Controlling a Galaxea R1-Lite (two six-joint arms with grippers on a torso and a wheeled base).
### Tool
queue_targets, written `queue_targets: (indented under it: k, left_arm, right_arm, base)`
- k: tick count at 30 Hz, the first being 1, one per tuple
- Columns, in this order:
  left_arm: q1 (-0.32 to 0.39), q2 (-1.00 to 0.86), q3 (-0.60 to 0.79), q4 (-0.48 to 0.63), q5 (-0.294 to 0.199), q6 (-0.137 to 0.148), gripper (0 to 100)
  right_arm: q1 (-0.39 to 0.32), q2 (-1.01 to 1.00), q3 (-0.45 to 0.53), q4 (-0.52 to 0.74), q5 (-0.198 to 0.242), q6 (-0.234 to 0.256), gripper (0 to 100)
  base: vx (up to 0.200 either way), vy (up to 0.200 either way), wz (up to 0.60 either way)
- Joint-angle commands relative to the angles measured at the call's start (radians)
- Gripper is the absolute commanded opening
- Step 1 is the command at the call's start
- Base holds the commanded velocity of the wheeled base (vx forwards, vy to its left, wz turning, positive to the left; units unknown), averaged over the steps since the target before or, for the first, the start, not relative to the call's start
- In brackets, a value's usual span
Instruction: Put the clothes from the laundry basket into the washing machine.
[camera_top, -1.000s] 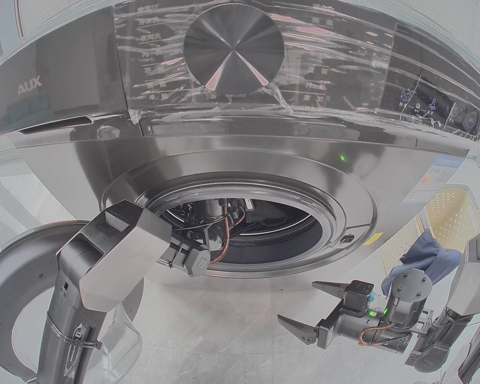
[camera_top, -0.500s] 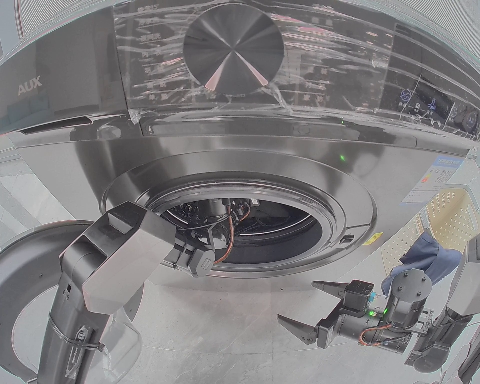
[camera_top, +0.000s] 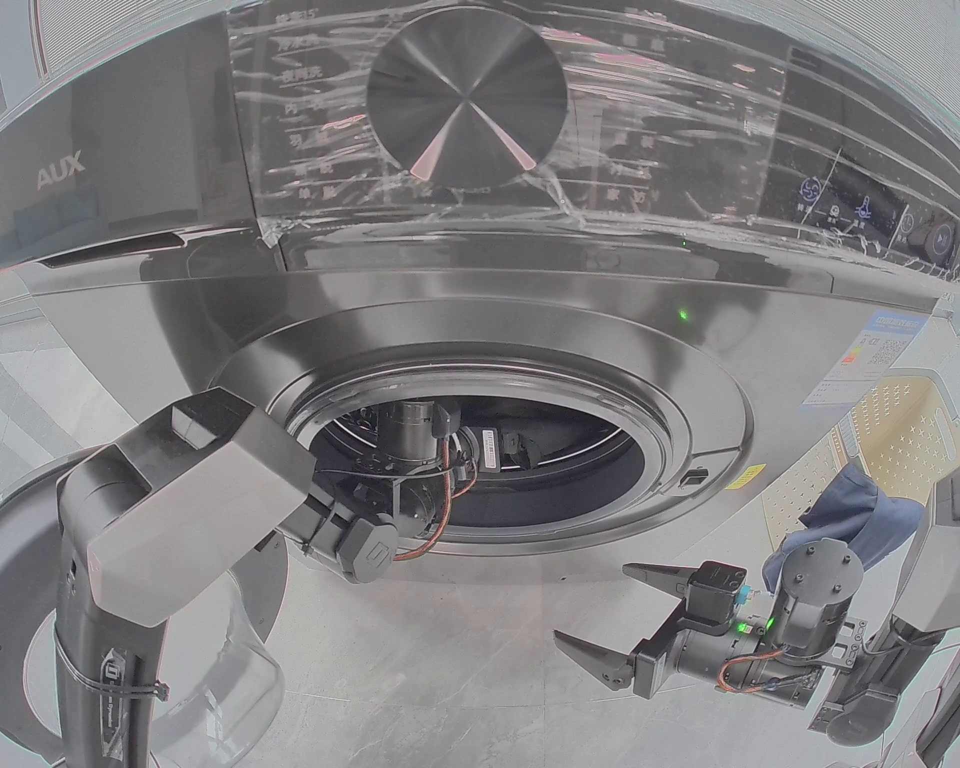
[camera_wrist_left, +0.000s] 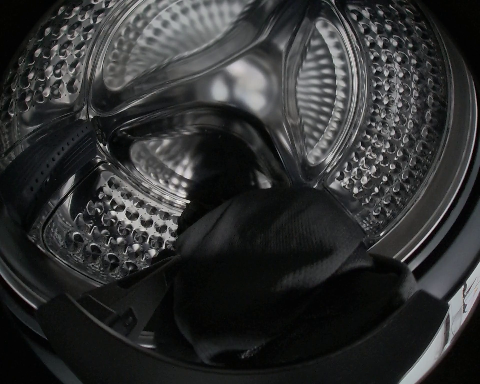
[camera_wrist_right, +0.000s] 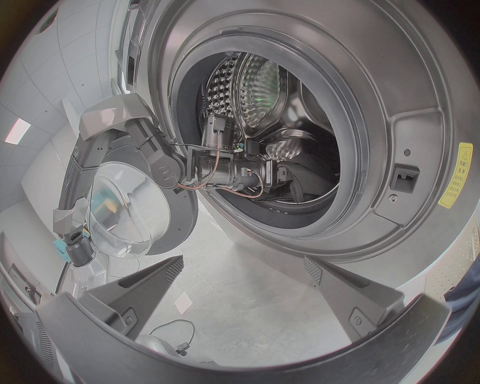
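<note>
**Cloth in the drum, more in the basket**

Dark garment (camera_wrist_left: 270, 260) lies slumped at six o'clock in the dimpled steel drum (camera_wrist_left: 400, 125) of the washing machine (camera_top: 600, 330). It drapes over the left gripper (camera_wrist_right: 294, 181), which looks spread wide beneath it. Right gripper (camera_top: 591, 602) hangs parted and empty. Blue garment (camera_top: 850, 515) spills from the cream lattice laundry basket (camera_top: 905, 430) at four o'clock. It looks light and limp, and is best pinched at a raised fold.

Left hand (camera_wrist_right: 294, 182) outstretched, right hand (camera_top: 593, 603) low, both spread.
</note>
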Motion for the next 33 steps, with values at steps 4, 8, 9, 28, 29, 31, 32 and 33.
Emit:
queue_targets:
  k: [4, 8, 9, 28, 29, 31, 32, 33]
  left_arm:
    - [0.008, 0.042, -0.009, 0.007, 0.001, 0.019, 100]
    - [0.017, 0.066, -0.018, 0.009, 0.003, 0.028, 0]
    - [0.020, 0.074, -0.018, 0.009, 0.003, 0.031, 0]
    - [0.003, 0.120, -0.208, -0.079, -0.001, -0.047, 0]
    - [0.003, 0.125, -0.216, -0.085, -0.001, -0.047, 0]
    - [0.005, 0.135, -0.231, -0.102, -0.001, -0.047, 0]
    - [0.005, 0.137, -0.236, -0.108, -0.001, -0.047, 0]
    - [0.005, 0.137, -0.236, -0.111, -0.001, -0.047, 0]
  right_arm:
    - [0.006, 0.002, 0.001, 0.000, 0.000, 0.000, 100]
    - [0.005, 0.002, 0.000, 0.000, 0.001, 0.000, 100]
    - [0.005, 0.003, 0.000, 0.000, 0.001, 0.000, 100]
    - [0.006, 0.006, -0.002, -0.001, 0.000, 0.000, 100]
    - [0.006, 0.006, -0.002, -0.001, 0.000, 0.000, 100]
    - [0.006, 0.006, -0.002, -0.001, 0.000, 0.000, 100]
    - [0.006, 0.006, -0.002, -0.001, 0.001, 0.000, 100]
    - [0.006, 0.006, -0.002, -0.001, 0.001, 0.000, 100]
  base:
    - [0.000, 0.000, 0.00]
    - [0.000, 0.000, 0.00]
    - [0.000, 0.000, 0.00]
    - [0.000, 0.000, 0.00]
    - [0.000, 0.000, 0.00]
    - [0.000, 0.000, 0.00]
    - [0.000, 0.000, 0.00]
    - [0.000, 0.000, 0.00]
